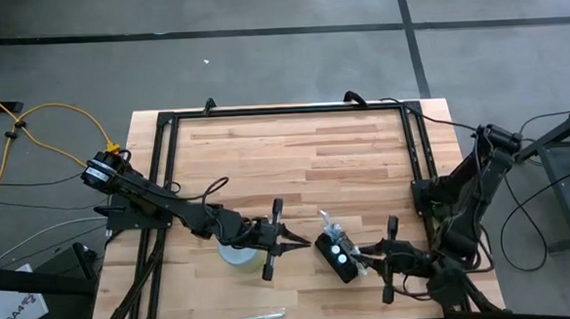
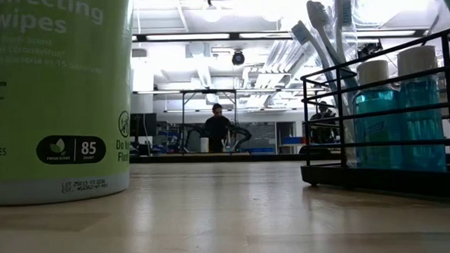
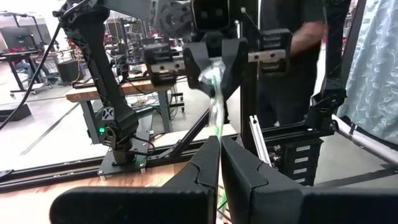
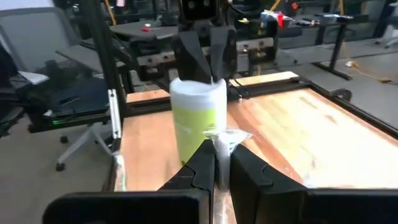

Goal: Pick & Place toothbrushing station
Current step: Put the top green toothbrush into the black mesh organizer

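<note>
high view | toothbrushing station (image 1: 336,255) – partly hidden between claws

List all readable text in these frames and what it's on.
"wipes" (top word cut off), "85", "WIPES": on the green cylindrical wipes canister.
Fine print near the canister's base and the wording by its round symbol: too small to read.
"X": white mark on the far black arm base.
"SA4": apparently, on the white sheet on the floor, barely legible.
</note>
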Motion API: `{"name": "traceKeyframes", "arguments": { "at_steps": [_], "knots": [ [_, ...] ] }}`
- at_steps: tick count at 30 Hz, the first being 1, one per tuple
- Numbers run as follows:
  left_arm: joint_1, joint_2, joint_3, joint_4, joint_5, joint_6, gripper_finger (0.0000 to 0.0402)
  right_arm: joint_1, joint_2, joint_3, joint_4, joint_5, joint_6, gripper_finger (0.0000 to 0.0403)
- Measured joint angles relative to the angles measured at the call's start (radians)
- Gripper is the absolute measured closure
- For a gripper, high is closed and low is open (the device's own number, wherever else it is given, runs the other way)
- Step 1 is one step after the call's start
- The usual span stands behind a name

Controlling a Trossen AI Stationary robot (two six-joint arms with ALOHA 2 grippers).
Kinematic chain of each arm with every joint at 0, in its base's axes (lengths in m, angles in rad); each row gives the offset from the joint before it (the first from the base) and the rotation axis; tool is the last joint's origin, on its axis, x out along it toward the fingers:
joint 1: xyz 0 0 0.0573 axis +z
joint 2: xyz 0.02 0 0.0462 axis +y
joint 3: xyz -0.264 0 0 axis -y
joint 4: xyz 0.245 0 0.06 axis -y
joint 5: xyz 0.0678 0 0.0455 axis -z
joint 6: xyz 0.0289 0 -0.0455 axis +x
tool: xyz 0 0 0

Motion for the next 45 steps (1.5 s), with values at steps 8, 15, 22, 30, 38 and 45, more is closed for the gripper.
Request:
{"name": "traceKeyframes", "arguments": {
  "at_steps": [8, 15, 22, 30, 38, 45],
  "knots": [
    [0.0, 0.0, 0.0, 0.0, 0.0, 0.0, 0.0391, 0.053, 0.02, -0.001, -0.014, 0.082, 0.053, 0.0385],
    [0.0, 0.0, 0.0, 0.0, 0.0, -0.001, 0.0391, 0.074, 0.025, -0.001, -0.11, 0.115, 0.177, 0.0385],
    [0.0, 0.0, 0.0, 0.0, 0.0, -0.002, 0.0391, 0.073, 0.076, -0.001, -0.24, 0.123, 0.364, 0.0385],
    [-0.013, -0.001, 0.0, 0.0, 0.001, -0.002, 0.0391, 0.073, 0.164, -0.001, -0.287, 0.158, 0.522, 0.0385],
    [-0.029, -0.001, -0.001, 0.0, 0.002, 0.0, 0.0391, 0.074, 0.225, -0.001, -0.355, 0.21, 0.698, 0.0384],
    [-0.039, -0.001, -0.001, 0.0, 0.002, 0.0, 0.0391, 0.073, 0.227, -0.001, -0.431, 0.185, 0.799, 0.0383]
  ]
}}
